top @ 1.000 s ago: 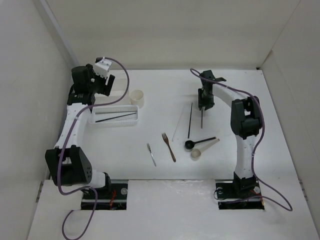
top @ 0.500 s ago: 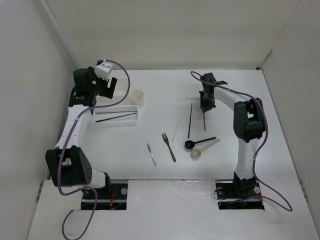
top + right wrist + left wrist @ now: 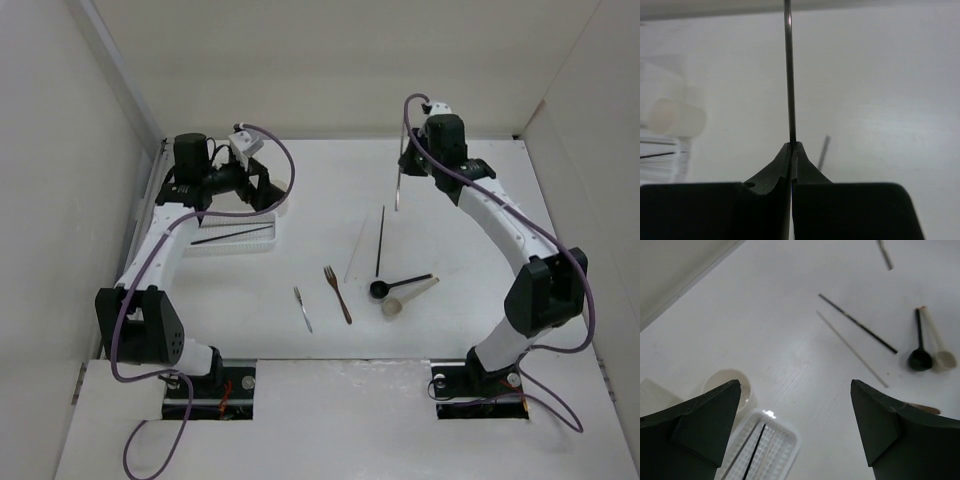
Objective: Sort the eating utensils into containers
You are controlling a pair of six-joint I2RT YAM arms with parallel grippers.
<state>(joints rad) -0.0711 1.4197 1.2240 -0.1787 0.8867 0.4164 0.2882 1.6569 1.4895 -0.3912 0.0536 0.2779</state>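
Note:
My right gripper is shut on a metallic chopstick and holds it above the table at the back. My left gripper is open and empty, above the round cup and the slotted tray, which holds a dark and a pale chopstick. A dark chopstick, a pale chopstick, a brown fork, a grey fork, a black spoon and a beige spoon lie mid-table. The rectangular box is partly in view.
White walls close in the table on the left, back and right. The cup and the tray show blurred at the left of the right wrist view. The arm bases stand at the near edge.
My right gripper has lifted the metallic chopstick off the table and swung it up towards the back. My left gripper has moved right, over the cup.

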